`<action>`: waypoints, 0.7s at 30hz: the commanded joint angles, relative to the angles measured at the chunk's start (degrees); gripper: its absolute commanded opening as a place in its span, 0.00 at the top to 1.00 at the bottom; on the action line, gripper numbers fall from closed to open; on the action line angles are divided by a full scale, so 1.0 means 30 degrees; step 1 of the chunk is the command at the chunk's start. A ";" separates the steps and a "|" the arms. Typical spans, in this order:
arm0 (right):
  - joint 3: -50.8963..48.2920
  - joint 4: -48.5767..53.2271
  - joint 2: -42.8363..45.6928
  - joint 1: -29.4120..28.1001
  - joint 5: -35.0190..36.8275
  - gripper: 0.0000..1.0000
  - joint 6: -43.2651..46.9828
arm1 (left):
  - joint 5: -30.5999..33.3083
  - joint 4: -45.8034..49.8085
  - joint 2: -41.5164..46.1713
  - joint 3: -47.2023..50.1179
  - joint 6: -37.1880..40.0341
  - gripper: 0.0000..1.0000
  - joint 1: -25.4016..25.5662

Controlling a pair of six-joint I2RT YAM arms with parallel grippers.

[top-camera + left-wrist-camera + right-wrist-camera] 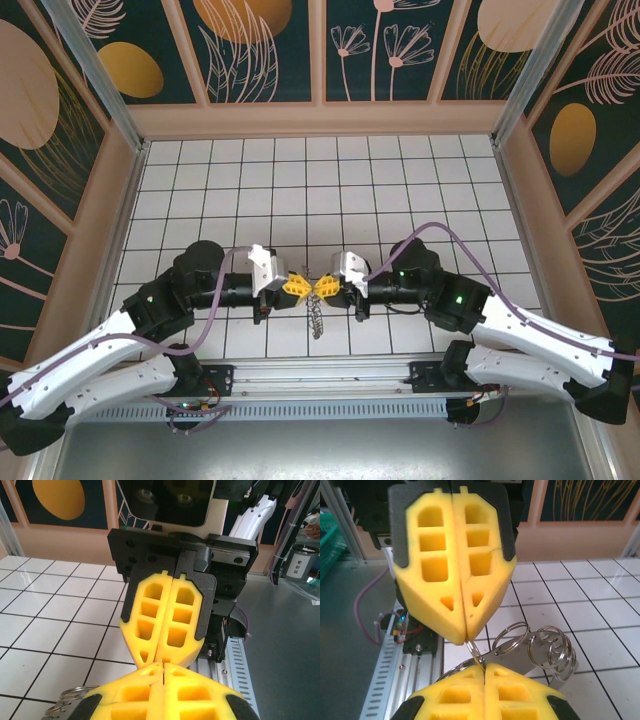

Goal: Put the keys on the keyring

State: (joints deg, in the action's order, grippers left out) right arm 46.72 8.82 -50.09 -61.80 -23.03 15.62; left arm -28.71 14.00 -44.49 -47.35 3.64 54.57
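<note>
Right wrist view: the keyring is seen as a bunch of silvery split rings hanging just above the tiled table, with a flat grey tab tucked behind the rings. Whether that tab is one of the keys cannot be told. A thin wire of the bunch is stretched between two pairs of yellow fingertips. At its upper end it is pinched by the left gripper, whose fingers are pressed together. At its lower end it is pinched by the right gripper, which is likewise pressed together on it.

From the left wrist, part of the rings is glimpsed at the lower left, beside the left gripper, which is met tip to tip by the right gripper.

From above, the keyring is seen dangling as a short string of links below the meeting point of the left gripper and the right gripper. This is close to the middle of the near edge of the table.

As a judgement, the ring has been lifted and is shared between both arms. Threading of the keys is not shown as done. Opening the ring and sliding the keys on appear to be left.
</note>
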 commanded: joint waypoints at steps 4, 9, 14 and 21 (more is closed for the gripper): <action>0.2651 0.2232 -0.0736 -0.0309 0.0965 1.00 0.0995 | 0.0755 0.1799 -0.0827 -0.0584 0.0657 0.85 0.0071; 0.3202 0.2972 -0.0866 -0.0389 0.1113 1.00 0.1101 | 0.0917 0.2241 -0.1287 -0.0735 0.0948 0.85 0.0085; 0.3772 0.3729 -0.1281 -0.0797 0.1721 1.00 0.1399 | 0.0934 0.1648 -0.0793 -0.0505 0.0793 1.00 0.0077; 0.3807 0.3615 -0.1572 -0.1821 0.2634 1.00 0.1686 | 0.1032 0.0617 -0.0393 0.0236 0.0029 1.00 0.0090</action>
State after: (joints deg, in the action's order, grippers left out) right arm 56.01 22.79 -54.50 -65.69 -15.14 19.25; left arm -26.15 18.41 -46.17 -47.79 5.41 54.68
